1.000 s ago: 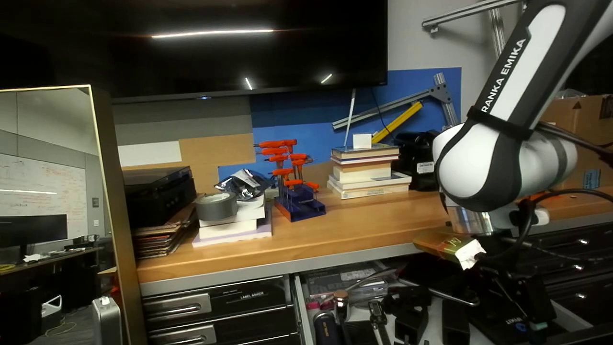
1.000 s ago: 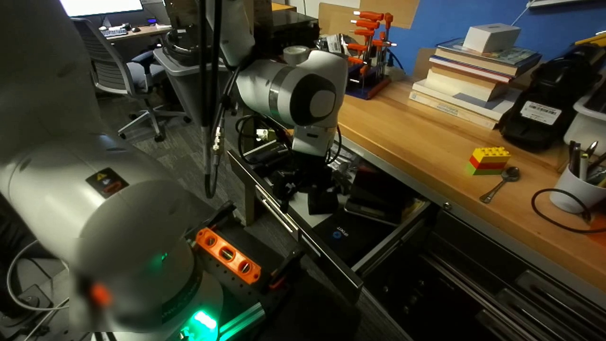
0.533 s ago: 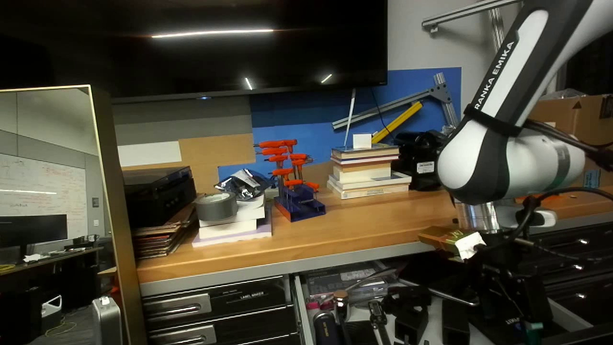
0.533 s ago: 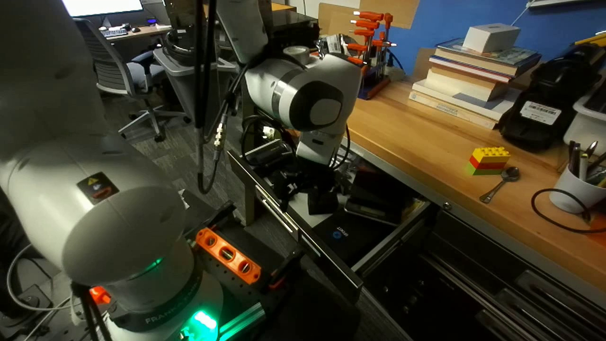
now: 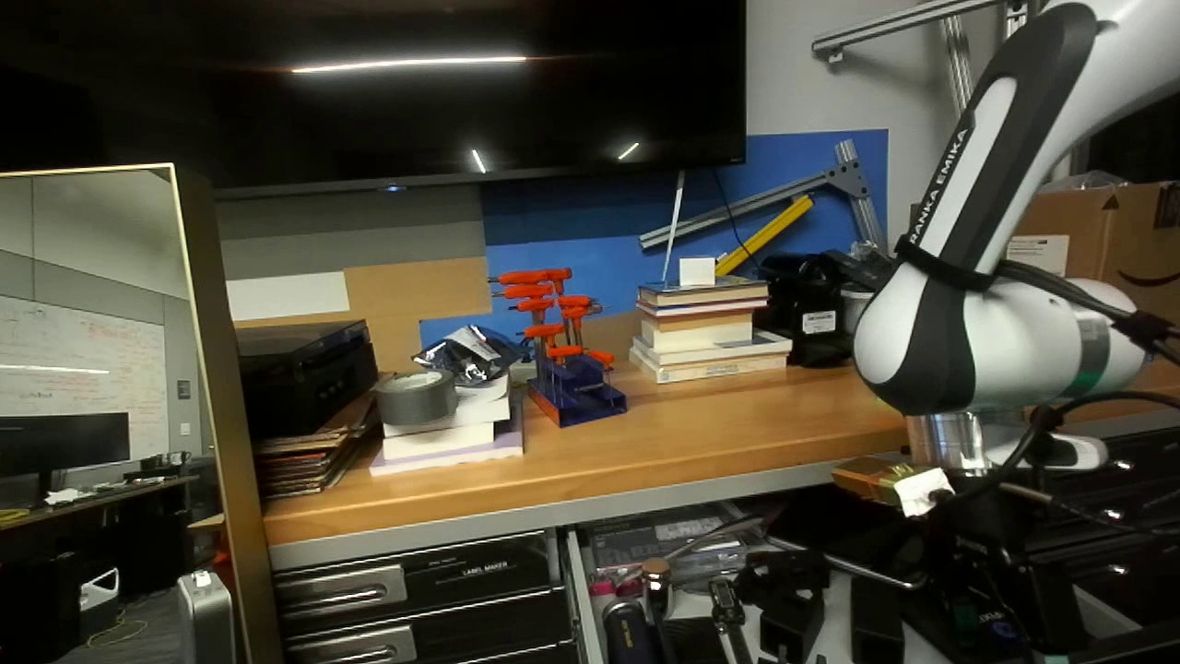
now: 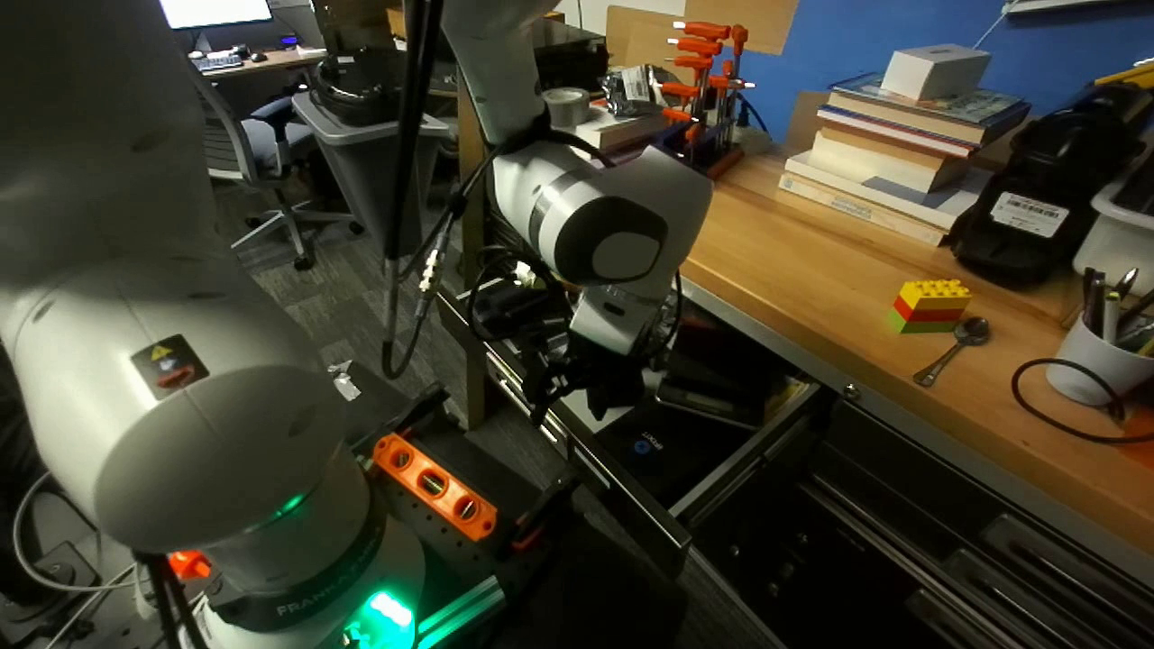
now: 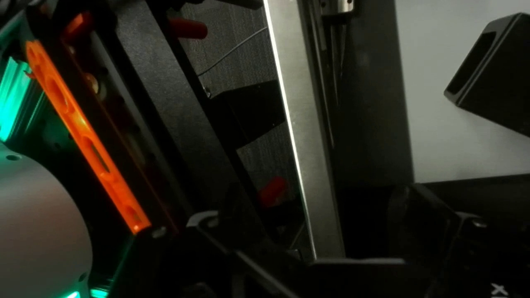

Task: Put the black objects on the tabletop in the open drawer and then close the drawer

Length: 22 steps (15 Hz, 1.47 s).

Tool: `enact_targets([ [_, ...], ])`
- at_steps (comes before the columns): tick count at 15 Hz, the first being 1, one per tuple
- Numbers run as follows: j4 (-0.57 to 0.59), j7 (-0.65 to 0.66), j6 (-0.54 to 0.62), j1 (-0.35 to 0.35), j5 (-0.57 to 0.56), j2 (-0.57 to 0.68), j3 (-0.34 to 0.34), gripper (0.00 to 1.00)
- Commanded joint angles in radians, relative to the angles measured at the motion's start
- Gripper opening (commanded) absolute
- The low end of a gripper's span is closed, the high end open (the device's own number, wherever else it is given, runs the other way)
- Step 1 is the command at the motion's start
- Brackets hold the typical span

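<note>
The drawer [image 6: 640, 514] is pulled open; its side wall shows in an exterior view [image 5: 583, 599]. In the wrist view its front rim [image 7: 308, 145] runs between my spread fingers. My gripper [image 7: 327, 211] is open with nothing held; the left finger is outside the front, the right finger [image 7: 430, 215] over the drawer's inside. The gripper also shows low at the drawer front [image 6: 570, 392], dark and hard to make out. Squat black blocks lie inside the drawer, one [image 5: 791, 618] beside another [image 5: 876, 618]; one shows in the wrist view [image 7: 497, 74]. No such lump shows on the tabletop [image 6: 766, 234].
A flat black iFixit box [image 6: 667, 451] and several tools [image 5: 728, 613] lie in the drawer. On the tabletop are a toy brick block [image 6: 933, 306], a spoon [image 6: 942, 351], a pen cup [image 6: 1095, 365] and stacked books [image 5: 701, 337]. An orange-marked level [image 6: 433, 482] sits near the robot base.
The arm has barely moved, coming only slightly lower, with the gripper still at the drawer's front. The drawer and the things in it look the same.
</note>
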Motion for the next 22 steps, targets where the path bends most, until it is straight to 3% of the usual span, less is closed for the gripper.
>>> enact_targets([
  [1, 0.001, -0.009, -0.007, -0.014, 0.024, 0.026, -0.001, 1.00],
  [7, 0.001, -0.055, 0.108, -0.015, -0.003, 0.100, -0.011, 1.00],
  [17, 0.014, -0.262, 0.588, -0.009, 0.053, 0.218, 0.013, 1.00],
  [19, 0.043, -0.302, 0.690, -0.022, 0.082, 0.248, 0.037, 1.00],
  [20, 0.057, -0.285, 0.746, -0.063, 0.052, 0.262, 0.072, 1.00],
  [22, 0.101, -0.274, 0.840, -0.076, 0.038, 0.306, 0.093, 1.00],
])
